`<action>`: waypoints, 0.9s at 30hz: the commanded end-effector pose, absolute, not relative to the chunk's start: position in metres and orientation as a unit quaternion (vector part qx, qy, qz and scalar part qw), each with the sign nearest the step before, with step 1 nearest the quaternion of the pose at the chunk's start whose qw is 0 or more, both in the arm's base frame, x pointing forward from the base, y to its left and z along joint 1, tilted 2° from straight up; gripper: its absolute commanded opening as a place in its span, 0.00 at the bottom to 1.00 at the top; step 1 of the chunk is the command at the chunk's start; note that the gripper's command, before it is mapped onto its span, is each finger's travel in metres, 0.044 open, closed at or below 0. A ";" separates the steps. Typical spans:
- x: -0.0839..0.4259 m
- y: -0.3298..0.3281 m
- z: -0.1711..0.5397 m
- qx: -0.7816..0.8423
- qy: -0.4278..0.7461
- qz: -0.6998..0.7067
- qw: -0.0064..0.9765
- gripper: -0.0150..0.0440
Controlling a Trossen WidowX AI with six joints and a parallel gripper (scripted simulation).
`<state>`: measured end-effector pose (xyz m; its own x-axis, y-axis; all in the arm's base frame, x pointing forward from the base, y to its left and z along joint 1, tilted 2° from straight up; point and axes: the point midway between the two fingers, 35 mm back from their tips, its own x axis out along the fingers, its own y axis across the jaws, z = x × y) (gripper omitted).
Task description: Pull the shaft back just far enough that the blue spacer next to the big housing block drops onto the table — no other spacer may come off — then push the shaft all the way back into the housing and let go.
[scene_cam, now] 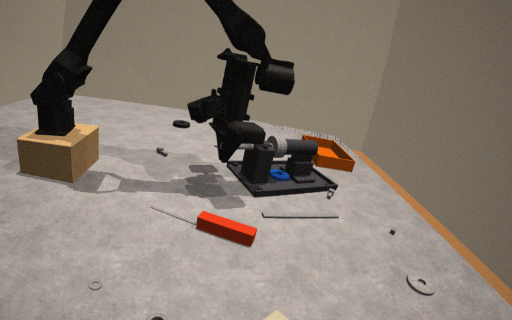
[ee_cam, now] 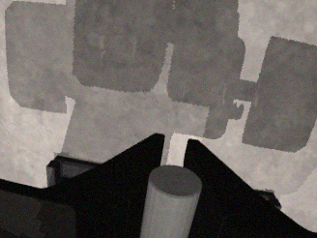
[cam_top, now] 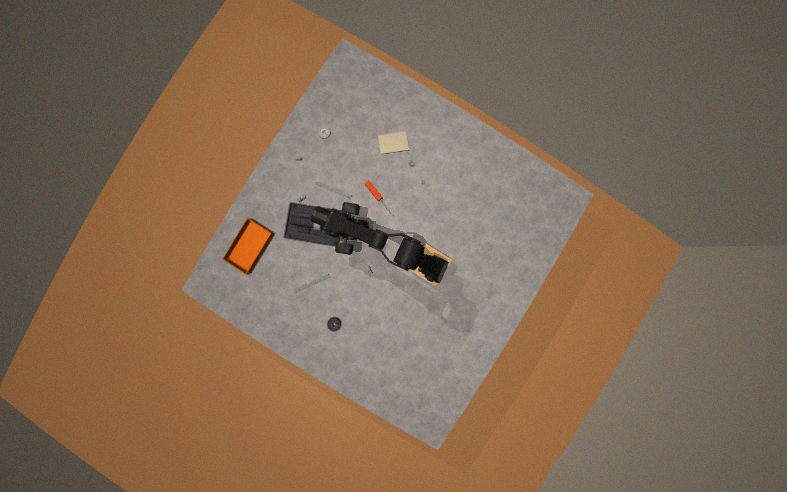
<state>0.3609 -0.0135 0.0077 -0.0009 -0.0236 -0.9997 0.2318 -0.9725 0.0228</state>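
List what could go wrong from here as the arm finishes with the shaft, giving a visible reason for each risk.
1. The claw is shut on the shaft; pulling farther back might drop one of the pale spacers beside the big housing.
2. Pushing in at a slight angle could jam the shaft, since it also runs through the upright block.
3. The blue spacer lies loose below, so a bump might shift it.
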 end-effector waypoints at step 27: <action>0.366 -0.012 0.009 0.704 0.074 -0.700 0.088 0.25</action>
<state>0.3633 -0.0130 0.0078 -0.0010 -0.0238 -0.9997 0.2320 -0.9725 0.0230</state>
